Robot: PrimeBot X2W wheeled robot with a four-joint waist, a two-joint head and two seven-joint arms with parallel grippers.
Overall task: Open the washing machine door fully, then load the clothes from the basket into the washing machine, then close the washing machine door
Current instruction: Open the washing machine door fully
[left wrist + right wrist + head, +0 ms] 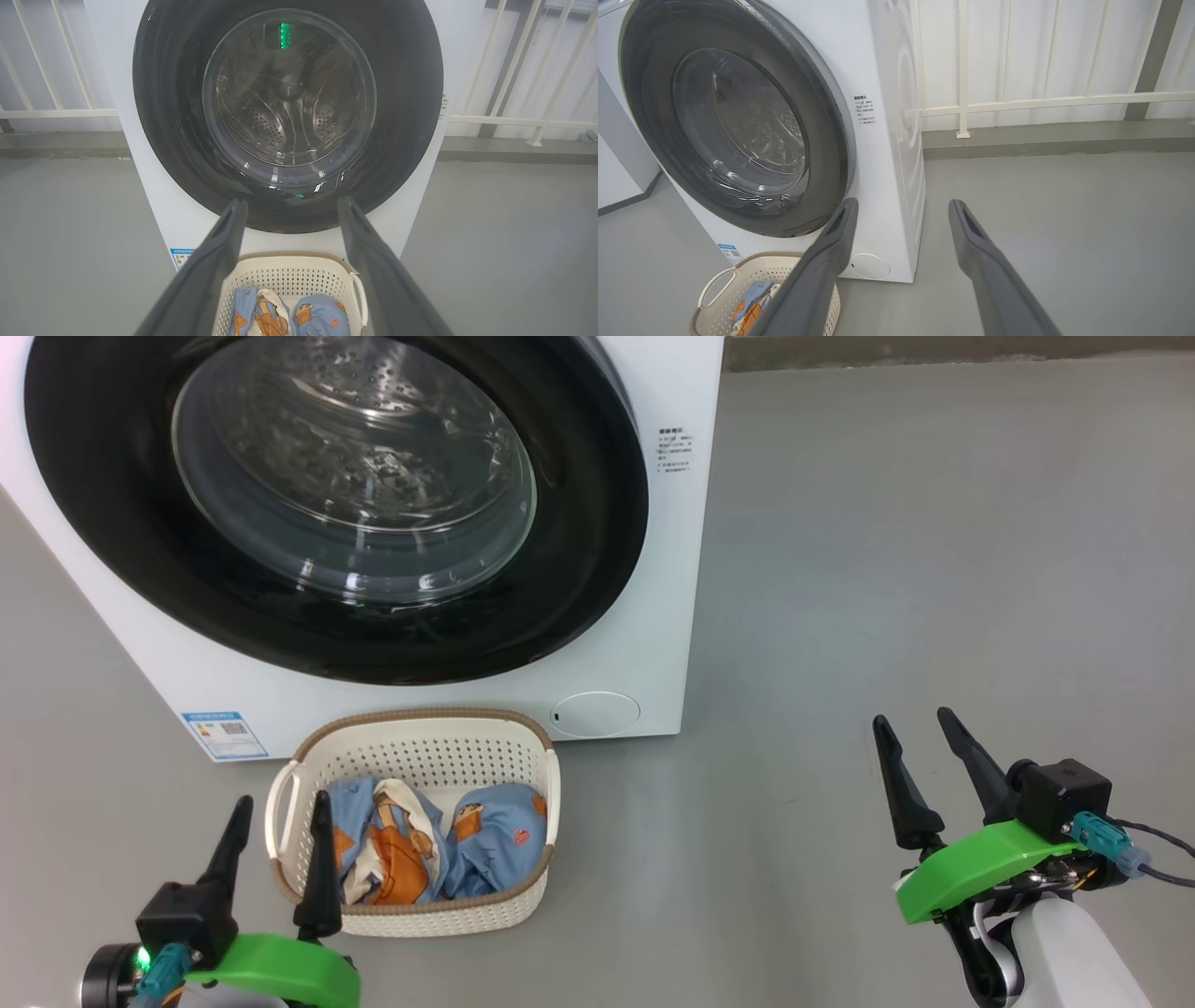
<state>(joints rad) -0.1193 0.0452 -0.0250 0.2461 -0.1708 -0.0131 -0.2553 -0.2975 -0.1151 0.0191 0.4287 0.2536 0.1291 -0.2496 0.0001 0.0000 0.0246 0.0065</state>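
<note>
Straight ahead of the left gripper [283,798], the washing machine door [597,523] stood shut, its black frame above the basket [420,719] holding the clothes [439,840]. Both grippers gaped empty; the right gripper [910,715] hung well off beyond the right side of the washing machine [686,569], so the left seemed nearer.

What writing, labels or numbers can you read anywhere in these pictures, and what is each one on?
Blue label, low on the left of the washing machine front: printed lines and a square code, too small to read.
Dark printed block, on the white front just right of the door: several short lines, too blurred to read.
No text here is sharp enough to quote.
</note>
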